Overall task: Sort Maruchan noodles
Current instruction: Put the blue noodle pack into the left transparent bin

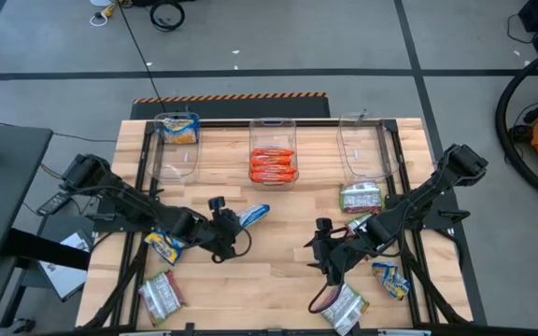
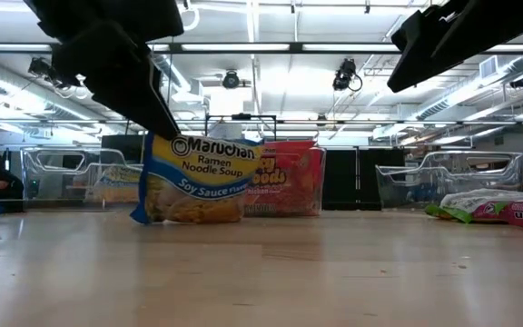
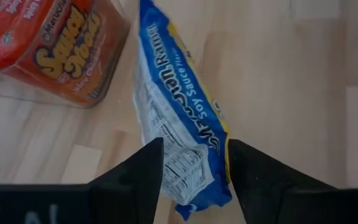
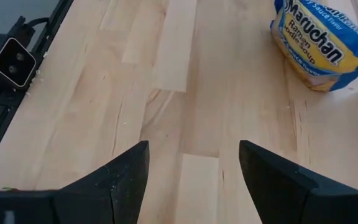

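You can read "Maruchan Ramen Noodle Soup, Soy Sauce Flavor" on yellow-and-blue packet (image 2: 194, 178) in low view. Orange-red packet (image 2: 284, 178) behind it: only "...oods" legible to you. Left wrist view: "Maruchan Ramen, Soy Sauce Flavor" upside down on same yellow-and-blue packet; "Maruchan Ramen" on same yellow packet (image 4: 321, 43) in right wrist view.

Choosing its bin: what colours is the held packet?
Yellow and blue packet, best in low view.

Glossy crinkled plastic noodle packet (image 3: 179, 112), pale smooth wooden table (image 4: 185, 93), clear plastic bins (image 1: 274, 131)
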